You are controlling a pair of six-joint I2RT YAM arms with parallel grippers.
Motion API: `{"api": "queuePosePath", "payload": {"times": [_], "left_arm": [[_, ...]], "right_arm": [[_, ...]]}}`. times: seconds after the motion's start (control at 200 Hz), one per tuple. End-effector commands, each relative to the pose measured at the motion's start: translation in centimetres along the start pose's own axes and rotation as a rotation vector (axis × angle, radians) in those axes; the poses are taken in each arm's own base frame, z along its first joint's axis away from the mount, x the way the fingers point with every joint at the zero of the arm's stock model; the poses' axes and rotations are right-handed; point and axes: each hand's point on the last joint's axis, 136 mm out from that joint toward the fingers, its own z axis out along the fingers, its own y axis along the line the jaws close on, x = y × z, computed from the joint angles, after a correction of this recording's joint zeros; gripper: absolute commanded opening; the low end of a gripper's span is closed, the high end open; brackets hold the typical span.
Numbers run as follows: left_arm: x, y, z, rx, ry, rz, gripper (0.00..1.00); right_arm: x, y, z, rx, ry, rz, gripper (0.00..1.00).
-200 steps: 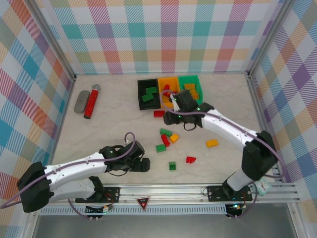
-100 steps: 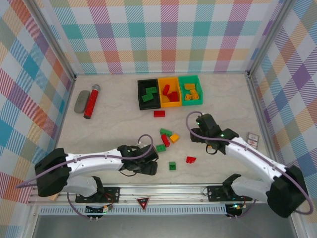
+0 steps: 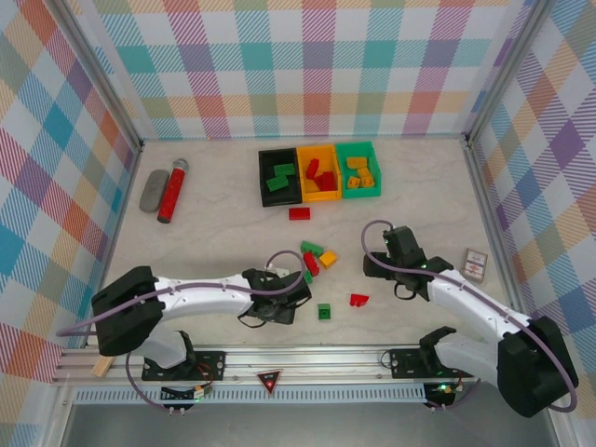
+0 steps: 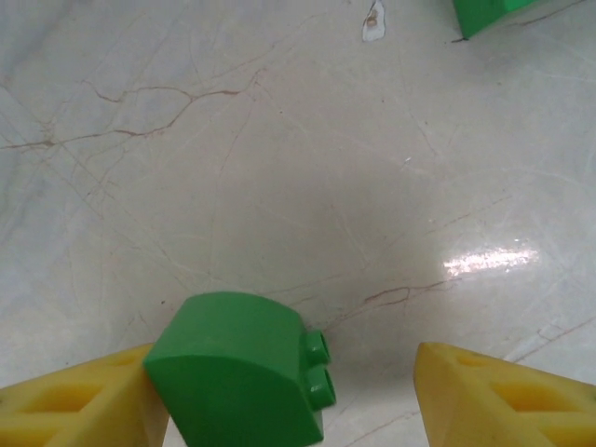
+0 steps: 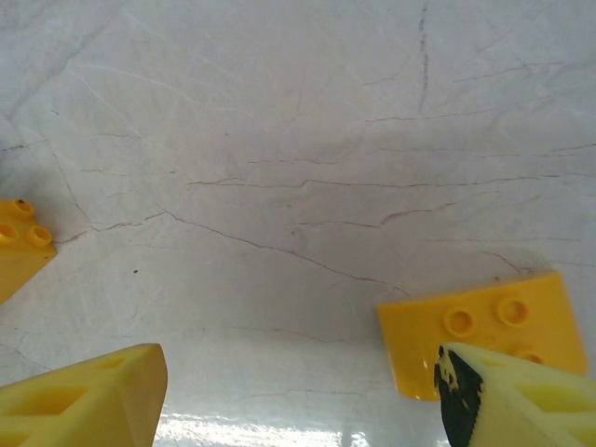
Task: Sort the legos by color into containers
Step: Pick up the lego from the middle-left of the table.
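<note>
The left claw (image 4: 293, 400) has been half narrowed round a green brick (image 4: 233, 372), not yet gripped. The right claw (image 5: 298, 400), withdrawn from the bins (image 3: 317, 147), is held wide over a yellow brick (image 5: 475, 335); two pickups are expected.

Yellow lego (image 5: 17, 244) cut off left; green lego (image 4: 491, 13) cut off top.

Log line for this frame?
left gripper open, green lego against one finger | right gripper open, yellow lego at one finger
</note>
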Motion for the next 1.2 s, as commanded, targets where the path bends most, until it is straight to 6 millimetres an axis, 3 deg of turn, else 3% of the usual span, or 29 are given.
{"api": "queuePosePath", "payload": {"times": [0.0, 0.135, 0.28, 0.38, 0.445, 0.61, 0.785, 0.935, 1.195], "left_arm": [[0.1, 0.0, 0.5, -0.04, 0.013, 0.016, 0.63], [0.2, 0.2, 1.0, -0.073, 0.027, 0.031, 0.57], [-0.9, 0.0, 0.1, -0.065, -0.023, 0.025, 0.44], [-1.6, -0.7, -0.5, -0.032, -0.05, 0.025, 0.43], [-1.8, -0.8, -0.6, -0.035, -0.054, 0.033, 0.3], [-1.7, -0.4, 0.0, -0.083, -0.037, 0.038, 0.22], [-2.3, -2.0, 0.0, -0.026, -0.054, 0.015, 0.21], [-5.7, -2.2, -1.4, -0.072, -0.113, 0.042, 0.15], [-15.6, -1.3, -2.9, -0.064, -0.14, 0.039, 0.15]], "right_arm": [[-1.3, 1.2, -0.1, -0.052, -0.029, 0.001, 0.76], [-1.3, 1.2, -0.2, -0.055, -0.036, 0.004, 0.76], [-1.3, 1.0, -0.1, -0.046, -0.036, 0.007, 0.76], [-1.4, 1.0, -0.1, -0.041, -0.04, 0.012, 0.76], [-1.3, 0.8, -0.1, -0.036, -0.039, 0.013, 0.76], [-1.3, 0.8, 0.0, -0.034, -0.04, 0.017, 0.76], [-1.3, 0.8, 0.0, -0.033, -0.039, 0.016, 0.76], [-1.3, 0.8, 0.0, -0.031, -0.038, 0.017, 0.76], [-1.3, 0.8, 0.0, -0.032, -0.039, 0.016, 0.76]]}}
